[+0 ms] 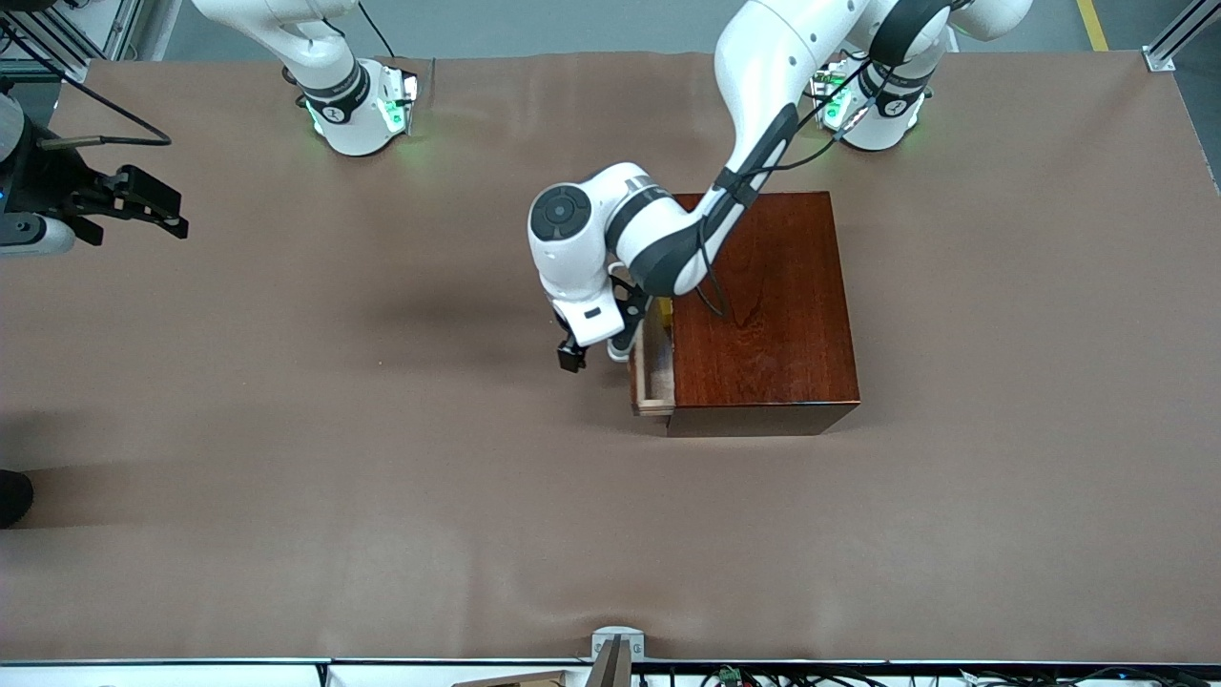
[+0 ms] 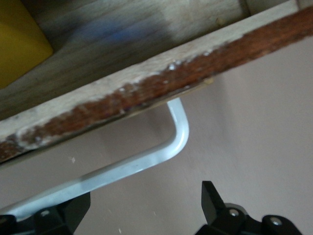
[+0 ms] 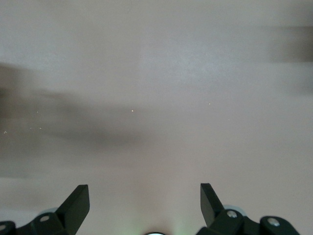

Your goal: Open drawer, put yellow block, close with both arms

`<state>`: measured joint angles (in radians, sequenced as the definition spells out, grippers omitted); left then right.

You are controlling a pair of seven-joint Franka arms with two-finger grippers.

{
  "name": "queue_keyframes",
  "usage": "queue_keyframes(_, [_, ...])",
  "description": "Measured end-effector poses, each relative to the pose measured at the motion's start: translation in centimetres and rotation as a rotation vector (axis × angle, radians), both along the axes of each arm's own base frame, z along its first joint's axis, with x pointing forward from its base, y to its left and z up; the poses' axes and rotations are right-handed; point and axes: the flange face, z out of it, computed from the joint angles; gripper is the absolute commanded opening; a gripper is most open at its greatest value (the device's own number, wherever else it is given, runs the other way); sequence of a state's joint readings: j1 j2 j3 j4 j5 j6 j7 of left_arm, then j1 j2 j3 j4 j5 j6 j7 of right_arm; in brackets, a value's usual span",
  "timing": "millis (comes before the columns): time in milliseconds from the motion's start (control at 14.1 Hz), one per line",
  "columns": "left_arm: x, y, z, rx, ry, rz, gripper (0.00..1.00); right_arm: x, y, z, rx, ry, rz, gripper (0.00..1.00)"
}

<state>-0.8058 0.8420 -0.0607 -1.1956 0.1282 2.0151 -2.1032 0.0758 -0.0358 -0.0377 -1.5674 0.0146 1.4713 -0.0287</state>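
The mahogany box stands mid-table toward the left arm's end. Its drawer is pulled out a little toward the right arm's end, showing the pale tray. The yellow block lies in the drawer and also shows in the left wrist view. My left gripper is open in front of the drawer front. In its wrist view the white handle runs just past one fingertip, not gripped. My right gripper waits open at the right arm's end of the table; its wrist view shows only bare table.
The brown table cover spreads wide round the box. The two green-lit bases stand along the table's edge farthest from the front camera. A small mount sits at the edge nearest it.
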Motion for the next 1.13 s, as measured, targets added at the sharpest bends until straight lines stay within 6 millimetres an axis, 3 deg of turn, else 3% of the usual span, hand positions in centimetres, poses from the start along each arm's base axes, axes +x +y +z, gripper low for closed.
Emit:
queue_keyframes(283, [2.2,3.4,-0.4,0.073,0.053,0.037,1.0,0.0,0.0,0.0,0.0,0.0,0.0,1.0])
queue_keyframes(849, [2.6,3.9,0.3,0.077,0.071,0.083,1.0,0.0,0.0,0.0,-0.001,0.001,-0.001,1.0])
queue_keyframes(990, [2.8,3.8,2.5,0.053,0.052,0.065,1.0,0.0,0.0,0.0,-0.001,0.001,-0.001,1.0])
queue_keyframes(1132, [3.2,4.1,8.5,-0.001,0.004,0.041,1.0,0.0,-0.1,0.0,-0.001,0.002,-0.001,1.0])
